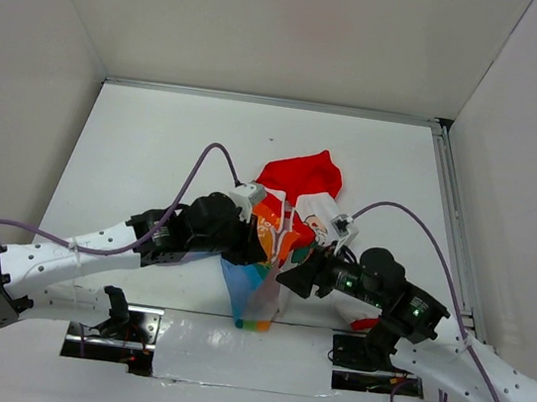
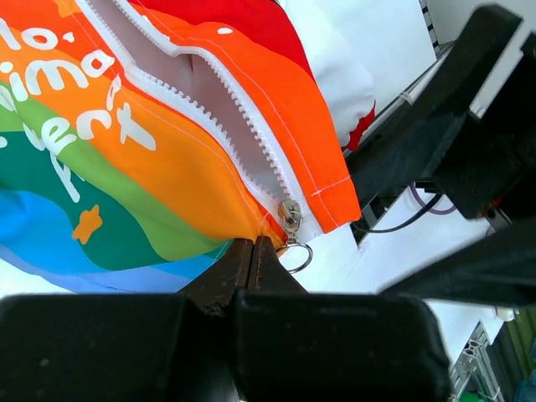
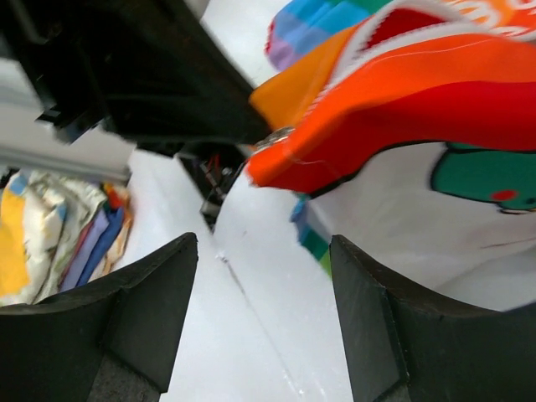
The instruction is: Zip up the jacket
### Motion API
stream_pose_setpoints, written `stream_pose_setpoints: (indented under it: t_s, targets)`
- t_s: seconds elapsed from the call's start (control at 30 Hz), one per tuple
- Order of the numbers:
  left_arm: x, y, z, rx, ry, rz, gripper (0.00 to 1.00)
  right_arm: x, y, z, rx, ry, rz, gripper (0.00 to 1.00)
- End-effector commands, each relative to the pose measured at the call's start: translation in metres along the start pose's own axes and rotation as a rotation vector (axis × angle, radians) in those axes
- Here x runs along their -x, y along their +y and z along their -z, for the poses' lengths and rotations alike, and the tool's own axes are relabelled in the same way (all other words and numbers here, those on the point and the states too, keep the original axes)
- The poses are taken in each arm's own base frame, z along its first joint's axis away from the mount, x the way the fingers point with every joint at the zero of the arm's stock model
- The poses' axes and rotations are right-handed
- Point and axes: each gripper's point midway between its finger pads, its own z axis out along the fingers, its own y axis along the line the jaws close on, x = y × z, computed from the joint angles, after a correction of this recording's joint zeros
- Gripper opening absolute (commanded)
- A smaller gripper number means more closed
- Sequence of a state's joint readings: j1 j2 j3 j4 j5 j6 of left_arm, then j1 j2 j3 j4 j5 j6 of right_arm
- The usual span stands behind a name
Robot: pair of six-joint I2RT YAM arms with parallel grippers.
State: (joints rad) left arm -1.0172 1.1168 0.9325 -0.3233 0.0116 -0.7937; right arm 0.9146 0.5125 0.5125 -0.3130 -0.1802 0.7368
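Top external view: a white counter (image 1: 156,145) carries the jacket (image 1: 257,294), which lies near the middle, between the two arms. Its red hood (image 1: 302,176) is spread on the far side, and its rainbow-striped lower part reaches toward the near edge. The left arm (image 1: 70,258) comes in from the near left and the right arm (image 1: 466,359) from the near right. Both wrists meet over the jacket's front.

In the left wrist view, the left fingers (image 2: 226,272) are pressed together with no gap showing. Their tips pinch the jacket's bottom hem just left of the zipper's lower end, where the orange stripe meets the green and blue ones.

In the right wrist view, the right fingers (image 3: 142,310) stand wide apart and hold nothing. Bare counter shows between them, and the orange corner of the jacket hangs beyond their tips without touching them.

The white zipper teeth (image 2: 209,117) run in two rows that lie apart toward the collar, so the front is open. The rows join only at the metal slider (image 2: 290,215), which sits low, right by the hem. A small ring pull (image 2: 297,255) hangs from the slider, just beside the left fingertips. I cannot tell whether it touches them.
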Motion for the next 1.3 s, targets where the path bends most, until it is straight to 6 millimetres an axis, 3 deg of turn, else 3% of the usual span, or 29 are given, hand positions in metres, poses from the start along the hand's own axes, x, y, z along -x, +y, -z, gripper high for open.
stream_pose_setpoints:
  t_s: [0.0, 0.17, 0.3, 0.4, 0.67, 0.77, 1.0, 1.03, 1.1, 1.27]
  targets:
    - [0.024, -0.021, 0.013, -0.056, -0.073, 0.024, 0.0, 0.005, 0.033, 0.003, 0.125, -0.01, 0.012, 0.71]
    - [0.025, -0.021, 0.011, -0.048, -0.068, 0.038, 0.0, 0.013, 0.05, -0.007, 0.151, -0.039, 0.017, 0.65]
    - [0.025, -0.022, 0.012, -0.053, -0.07, 0.054, 0.0, 0.017, 0.044, -0.018, 0.077, -0.083, -0.035, 0.61]
    - [0.025, -0.022, 0.012, -0.051, -0.069, 0.064, 0.0, 0.025, 0.046, -0.024, 0.043, -0.148, -0.066, 0.53]
    - [0.022, -0.02, 0.011, -0.045, -0.057, 0.076, 0.0, 0.039, 0.046, -0.025, -0.048, -0.288, -0.167, 0.47]
    - [0.022, -0.021, 0.012, -0.049, -0.061, 0.075, 0.0, 0.038, 0.036, -0.028, -0.117, -0.284, -0.179, 0.42]
    - [0.022, -0.021, 0.014, -0.054, -0.069, 0.084, 0.0, 0.041, 0.045, -0.032, -0.103, -0.273, -0.177, 0.24]
    - [0.022, -0.021, 0.014, -0.053, -0.068, 0.084, 0.0, 0.042, 0.045, -0.032, -0.111, -0.271, -0.179, 0.13]
    - [0.022, -0.021, 0.015, -0.051, -0.066, 0.085, 0.0, 0.036, 0.043, -0.032, -0.128, -0.246, -0.197, 0.03]
    - [0.02, -0.019, 0.015, -0.047, -0.061, 0.084, 0.0, 0.03, 0.046, -0.028, -0.148, -0.197, -0.289, 0.0]
